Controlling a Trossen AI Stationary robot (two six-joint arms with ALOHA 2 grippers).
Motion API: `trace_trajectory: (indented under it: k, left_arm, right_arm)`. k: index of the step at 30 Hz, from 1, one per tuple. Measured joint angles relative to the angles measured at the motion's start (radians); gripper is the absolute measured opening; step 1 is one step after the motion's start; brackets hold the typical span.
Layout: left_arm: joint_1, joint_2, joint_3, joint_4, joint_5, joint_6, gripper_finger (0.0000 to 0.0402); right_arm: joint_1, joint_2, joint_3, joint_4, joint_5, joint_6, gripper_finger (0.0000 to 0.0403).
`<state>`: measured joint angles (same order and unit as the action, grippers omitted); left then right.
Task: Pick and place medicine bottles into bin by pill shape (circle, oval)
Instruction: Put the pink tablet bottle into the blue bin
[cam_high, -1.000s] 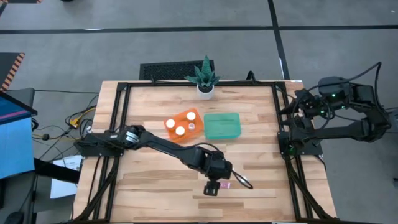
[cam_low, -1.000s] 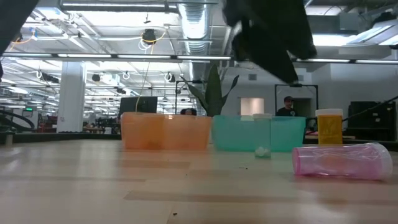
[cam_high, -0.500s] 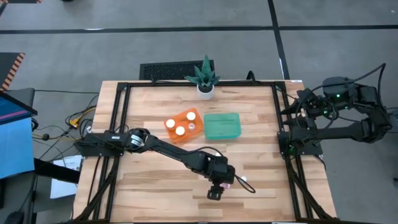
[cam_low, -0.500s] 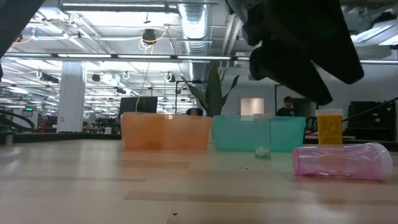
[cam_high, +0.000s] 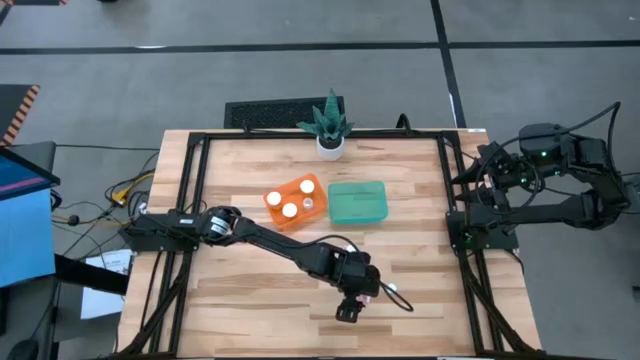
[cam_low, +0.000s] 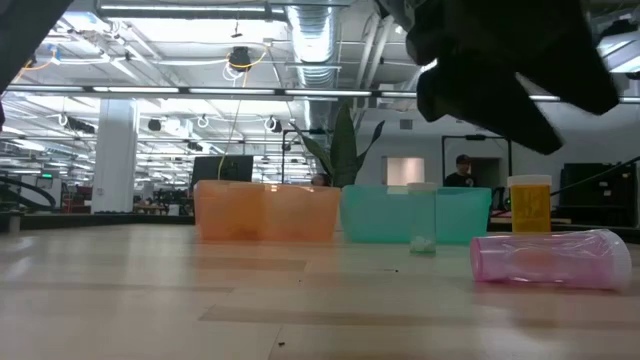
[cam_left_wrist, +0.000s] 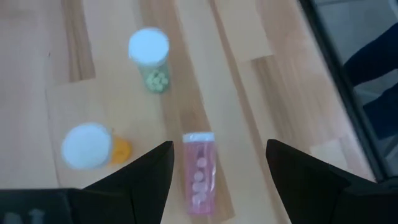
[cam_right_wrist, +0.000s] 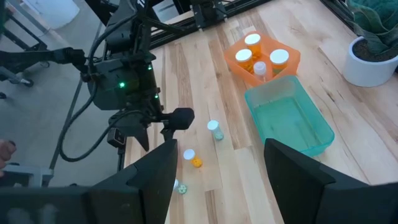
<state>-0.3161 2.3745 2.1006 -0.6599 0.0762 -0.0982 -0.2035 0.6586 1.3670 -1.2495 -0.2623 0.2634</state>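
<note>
The left gripper (cam_left_wrist: 217, 171), fingers spread and empty, hovers over a clear pink bottle (cam_left_wrist: 200, 172) lying on its side on the plank-wood table (cam_high: 250, 290), round pills visible inside. At its 11 o'clock in the wrist view stand a white-capped bottle of green pills (cam_left_wrist: 150, 55) and an orange one (cam_left_wrist: 90, 146). The high view shows three capped bottles in the orange bin (cam_high: 296, 200) beside the teal bin (cam_high: 358, 202). The right gripper (cam_right_wrist: 217, 180), open, waits at the table's 3 o'clock edge.
</note>
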Motion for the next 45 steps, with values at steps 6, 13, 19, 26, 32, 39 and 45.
trace_trajectory:
  k: [6,13,19,26,32,39,45]
  left_arm:
    - [-0.004,0.000,0.000,0.020,0.001,0.000,0.0249]
    - [-0.004,0.017,0.002,0.068,-0.018,-0.017,0.0249]
    - [-0.003,0.046,0.004,0.079,-0.001,-0.030,0.0249]
    - [-0.001,0.066,0.020,0.093,-0.005,0.027,0.0249]
    - [0.005,0.069,0.007,0.089,-0.004,0.064,0.0249]
    - [0.007,0.121,0.012,0.084,0.047,0.051,0.0249]
    - [0.012,0.116,0.010,0.092,0.034,0.071,0.0249]
  right_arm:
    - [0.000,0.000,0.000,0.000,0.000,-0.001,0.0249]
    - [0.000,0.000,0.000,0.000,0.000,-0.001,0.0249]
    - [0.000,0.000,0.000,0.000,0.000,-0.001,0.0249]
    - [0.000,0.000,0.000,0.006,0.000,0.001,0.0249]
    - [0.000,0.000,0.000,0.008,0.000,0.009,0.0249]
    - [0.000,0.000,0.000,0.009,0.000,0.013,0.0249]
    - [0.000,0.000,0.000,0.009,0.000,0.025,0.0249]
